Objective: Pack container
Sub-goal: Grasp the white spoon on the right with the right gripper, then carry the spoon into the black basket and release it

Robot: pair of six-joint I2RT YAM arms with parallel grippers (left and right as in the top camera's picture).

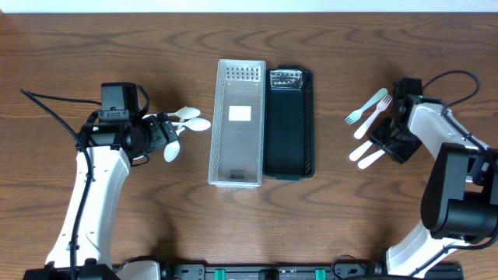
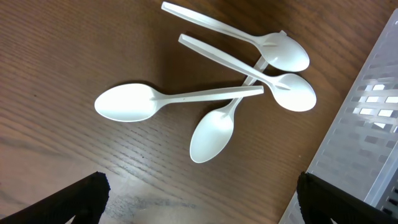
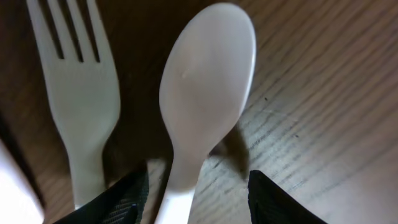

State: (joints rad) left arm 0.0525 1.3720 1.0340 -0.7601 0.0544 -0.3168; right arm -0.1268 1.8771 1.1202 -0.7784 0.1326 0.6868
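Observation:
A clear white container (image 1: 237, 124) stands at the table's middle with a black tray (image 1: 289, 128) against its right side. Several white spoons (image 2: 211, 93) lie in a loose pile left of the container (image 2: 373, 106). My left gripper (image 2: 199, 208) is open and empty just short of them. At the right lie two forks (image 1: 367, 109) and two white utensils (image 1: 364, 154). My right gripper (image 3: 199, 199) is open low over the table, with a white spoon's (image 3: 205, 93) handle between its fingers. A white fork (image 3: 81, 93) lies just left of that spoon.
The container holds a white label (image 1: 240, 113) on its floor. Light shines on the black tray's far end. Cables trail from both arms at the left (image 1: 54, 109) and right (image 1: 459, 78).

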